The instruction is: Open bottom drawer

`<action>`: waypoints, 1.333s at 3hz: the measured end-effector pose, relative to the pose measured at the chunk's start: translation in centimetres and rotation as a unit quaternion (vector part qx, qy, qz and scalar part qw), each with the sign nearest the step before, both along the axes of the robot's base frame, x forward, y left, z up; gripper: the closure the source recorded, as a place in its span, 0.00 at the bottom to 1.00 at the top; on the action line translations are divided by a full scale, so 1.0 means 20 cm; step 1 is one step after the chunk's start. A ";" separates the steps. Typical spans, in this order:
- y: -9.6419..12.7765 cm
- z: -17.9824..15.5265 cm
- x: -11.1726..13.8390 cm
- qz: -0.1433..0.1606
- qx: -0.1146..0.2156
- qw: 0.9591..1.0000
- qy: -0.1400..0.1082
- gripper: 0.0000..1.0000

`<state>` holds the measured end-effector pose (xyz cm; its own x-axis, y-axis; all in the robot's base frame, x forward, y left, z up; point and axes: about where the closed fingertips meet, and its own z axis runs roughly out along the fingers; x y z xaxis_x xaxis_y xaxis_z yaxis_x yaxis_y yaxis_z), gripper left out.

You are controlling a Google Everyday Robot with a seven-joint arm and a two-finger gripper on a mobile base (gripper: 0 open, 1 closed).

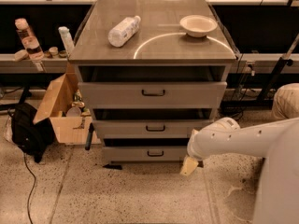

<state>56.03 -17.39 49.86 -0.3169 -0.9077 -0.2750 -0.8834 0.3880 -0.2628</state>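
Gripper (189,165): held low near the floor, at the right end of the bottom drawer; spread wide open.
Bottom drawer (126,154): lowest of three, just left of the gripper.
Handle (155,153): small black bar, left of and slightly above the gripper; not gripped.
Step in hand: approach to the handle, as judged.
Method: bar to be met level and centred, then drawn straight out.
Caution: middle drawer (121,129), above and left, not to be taken instead.
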 end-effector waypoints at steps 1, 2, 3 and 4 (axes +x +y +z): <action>-0.01 -0.12 0.05 -0.024 -0.015 1.000 0.001 0.00; 0.01 -0.24 0.09 -0.047 -0.015 0.999 0.010 0.00; 0.01 -0.24 0.09 -0.047 -0.015 0.999 0.010 0.00; 0.00 -0.24 0.09 -0.041 -0.021 0.999 0.009 0.00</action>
